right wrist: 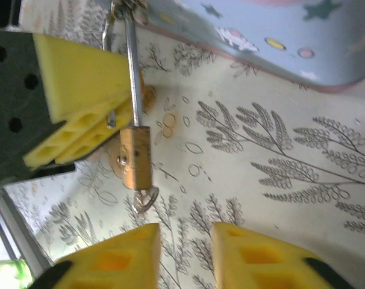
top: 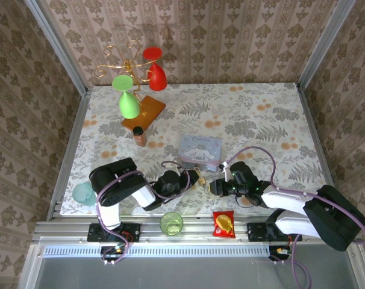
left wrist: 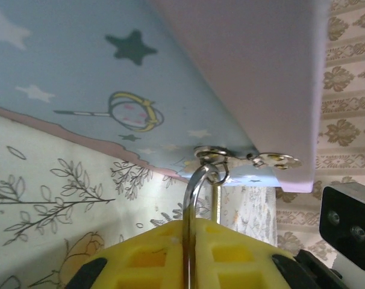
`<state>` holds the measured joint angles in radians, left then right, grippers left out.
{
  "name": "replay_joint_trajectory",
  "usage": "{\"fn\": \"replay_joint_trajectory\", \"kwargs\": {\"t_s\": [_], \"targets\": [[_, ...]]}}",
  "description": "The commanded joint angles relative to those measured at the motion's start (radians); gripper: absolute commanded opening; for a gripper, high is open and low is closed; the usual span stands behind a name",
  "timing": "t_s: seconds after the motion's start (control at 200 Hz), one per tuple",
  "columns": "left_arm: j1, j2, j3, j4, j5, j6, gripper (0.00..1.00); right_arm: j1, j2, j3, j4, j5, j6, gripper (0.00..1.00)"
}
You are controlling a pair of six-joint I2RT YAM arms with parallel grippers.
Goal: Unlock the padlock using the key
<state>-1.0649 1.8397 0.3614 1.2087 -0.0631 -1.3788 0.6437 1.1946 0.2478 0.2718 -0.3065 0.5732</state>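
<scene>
Arms (top: 140,192) low beside tin (top: 199,149); left fingers (right wrist: 80,78) clamp padlock (right wrist: 136,158) shackle (right wrist: 132,72); right fingers (right wrist: 119,259) slightly parted, empty.

We see wallpaper (top: 230,36) in beige and brown stripes with floral medallions on the back wall and on both side walls (top: 26,120). Slim metal posts (top: 56,45) stand at the two far corners. The worktop (top: 261,114) wears a pale cloth printed with grey ferns and orange blossoms. Along its near edge runs an aluminium rail (top: 194,230), with a white slotted strip (top: 194,248) below it. The light is even and soft, and the shadows are faint.
</scene>
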Motion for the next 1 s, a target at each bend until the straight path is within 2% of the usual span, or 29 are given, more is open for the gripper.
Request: {"fn": "replay_joint_trajectory", "kwargs": {"t_s": [0.0, 0.115, 0.225, 0.37, 0.48, 0.795, 0.995], "targets": [[0.006, -0.02, -0.01, -0.054, 0.01, 0.031, 0.13, -0.004, -0.05, 0.057, -0.1, 0.075, -0.039, 0.34], [0.005, -0.023, -0.019, -0.038, 0.008, 0.032, 0.13, -0.004, -0.056, 0.117, -0.119, 0.125, -0.068, 0.39], [0.004, -0.043, -0.023, -0.038, -0.002, 0.038, 0.14, -0.003, 0.04, 0.198, -0.089, 0.103, -0.099, 0.4], [0.001, -0.097, -0.022, -0.095, -0.013, 0.061, 0.14, 0.018, 0.183, 0.291, -0.059, 0.064, -0.122, 0.34], [0.0, -0.134, -0.021, -0.135, -0.02, 0.076, 0.14, 0.048, 0.237, 0.332, -0.101, 0.115, -0.138, 0.32], [0.002, -0.139, -0.029, -0.126, -0.025, 0.078, 0.09, 0.058, 0.204, 0.254, -0.06, 0.186, -0.109, 0.26], [0.006, -0.139, -0.035, -0.113, -0.027, 0.077, 0.09, 0.058, 0.075, 0.237, -0.138, 0.278, -0.123, 0.24]]}}
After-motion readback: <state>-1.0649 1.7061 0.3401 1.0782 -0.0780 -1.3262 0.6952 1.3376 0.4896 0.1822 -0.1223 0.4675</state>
